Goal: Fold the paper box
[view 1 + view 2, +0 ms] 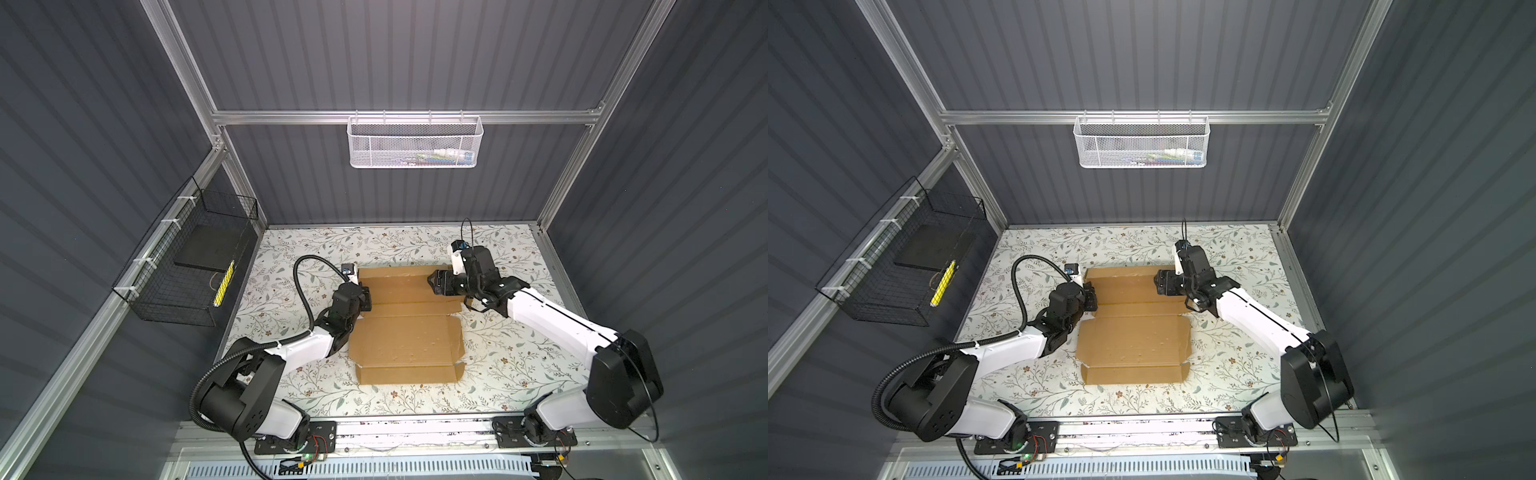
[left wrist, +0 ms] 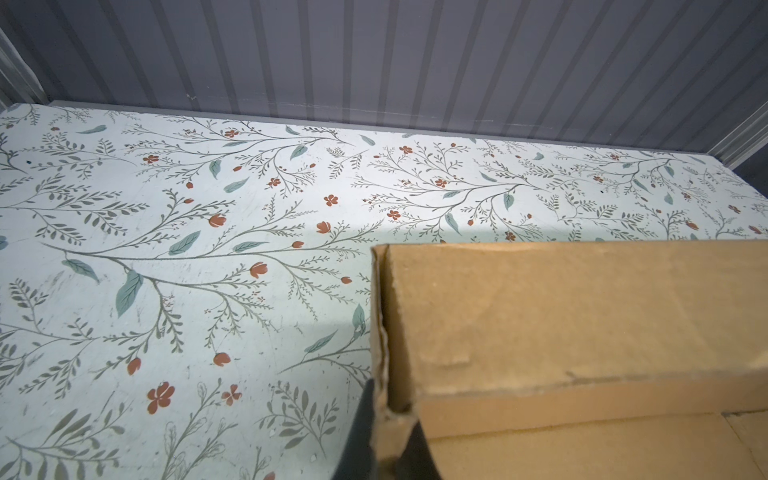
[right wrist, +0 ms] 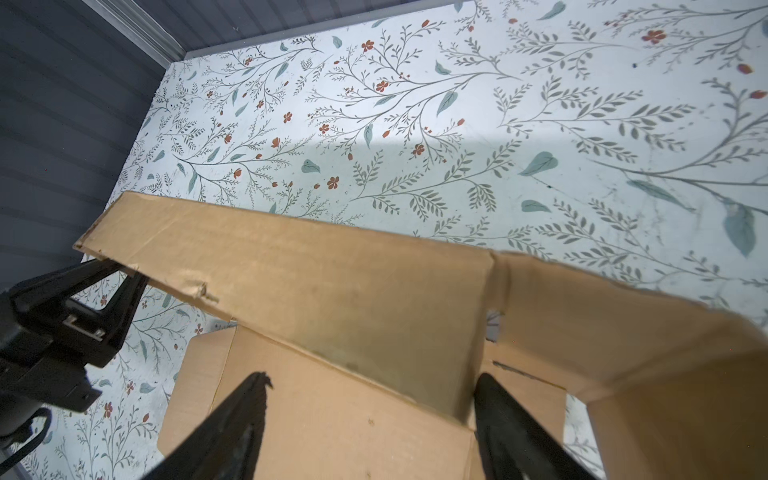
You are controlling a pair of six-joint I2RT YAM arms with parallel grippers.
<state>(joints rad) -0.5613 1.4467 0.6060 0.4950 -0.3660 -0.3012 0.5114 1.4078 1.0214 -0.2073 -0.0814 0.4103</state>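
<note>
The paper box lies in the middle of the floral table, its near panels flat and its far panel tipped up; it looks light, stiff across each panel and willing to bend only along its creases; the edges are already frayed, so hard pinching would likely crush or tear them; the best hold is probably a flap's free edge, close to a crease. The left gripper is clamped on the left end of that raised panel, with cardboard nipped between its fingertips; the right gripper stands spread over the panel's right end, grasping nothing.

The white mesh basket hangs on the rear rail; it holds a few coloured items, too small to name. The black wire basket on the left wall holds a dark flat slab and a yellow stick.
</note>
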